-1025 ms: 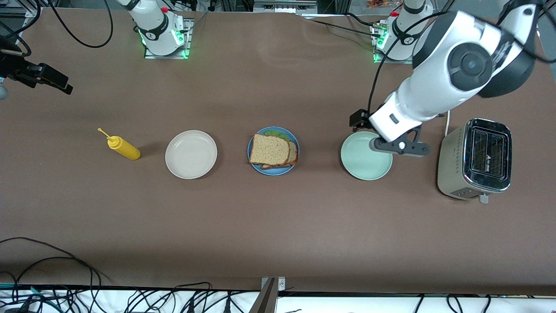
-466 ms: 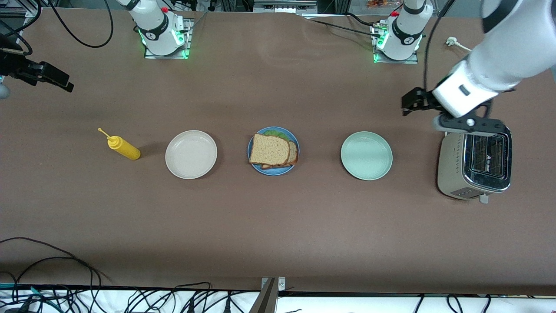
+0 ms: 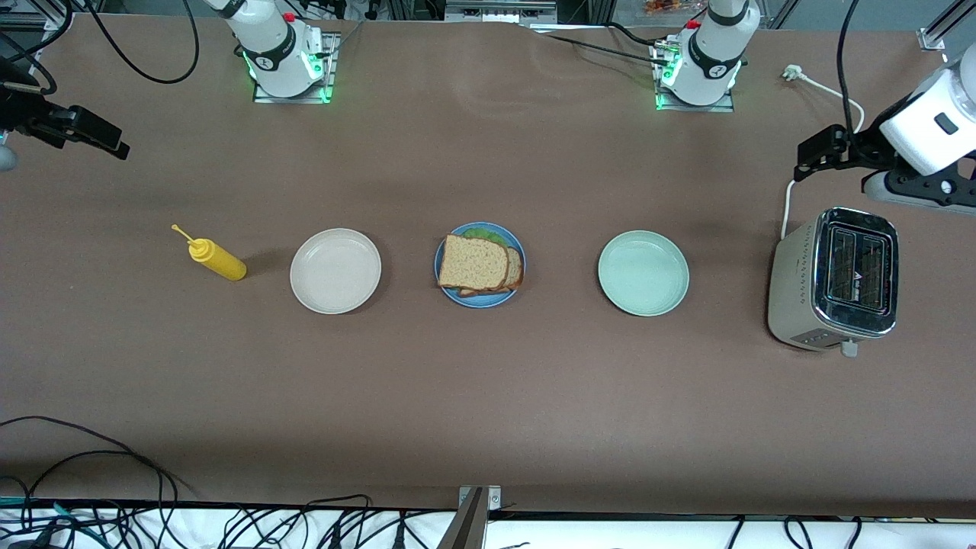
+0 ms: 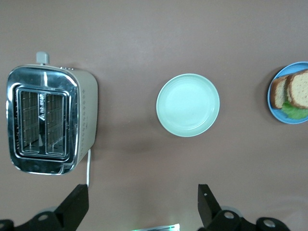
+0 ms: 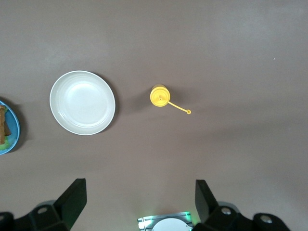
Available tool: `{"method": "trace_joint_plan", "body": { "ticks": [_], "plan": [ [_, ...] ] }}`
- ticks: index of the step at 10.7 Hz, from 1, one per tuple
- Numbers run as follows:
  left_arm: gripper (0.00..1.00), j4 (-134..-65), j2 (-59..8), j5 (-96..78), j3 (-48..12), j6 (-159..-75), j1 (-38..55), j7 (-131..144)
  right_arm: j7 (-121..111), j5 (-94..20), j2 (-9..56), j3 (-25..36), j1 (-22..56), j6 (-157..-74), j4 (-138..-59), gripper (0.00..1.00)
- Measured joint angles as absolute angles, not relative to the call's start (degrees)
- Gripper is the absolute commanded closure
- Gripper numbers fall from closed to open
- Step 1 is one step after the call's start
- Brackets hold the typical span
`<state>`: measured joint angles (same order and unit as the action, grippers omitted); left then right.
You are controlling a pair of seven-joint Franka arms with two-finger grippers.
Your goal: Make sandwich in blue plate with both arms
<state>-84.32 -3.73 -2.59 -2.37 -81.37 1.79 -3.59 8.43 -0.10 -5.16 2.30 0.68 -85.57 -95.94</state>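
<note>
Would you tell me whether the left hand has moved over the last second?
Yes: the left hand has moved off the pale green plate, past the toaster.

arm bases (image 3: 284,55): white, black joint rings, green lights, red buttons
left arm (image 3: 934,130): white shell, black cable
fingers (image 4: 73,208): black, blocky, screws at mounts
</note>
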Motion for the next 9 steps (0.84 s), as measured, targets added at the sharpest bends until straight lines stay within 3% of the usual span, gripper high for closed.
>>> {"method": "trace_joint_plan", "body": {
  "ticks": [6,9],
  "plan": [
    [0.0,-94.5,0.8,1.2,-1.4,-86.7,1.8,-5.5,8.4,-0.1,-5.2,2.3,0.8,-85.5,-95.9,0.0],
    [0.0,-96.0,1.4,1.2,-1.4,-87.8,1.7,-5.6,8.4,-0.1,-5.2,2.3,0.8,-85.5,-95.8,0.0]
  ]
}}
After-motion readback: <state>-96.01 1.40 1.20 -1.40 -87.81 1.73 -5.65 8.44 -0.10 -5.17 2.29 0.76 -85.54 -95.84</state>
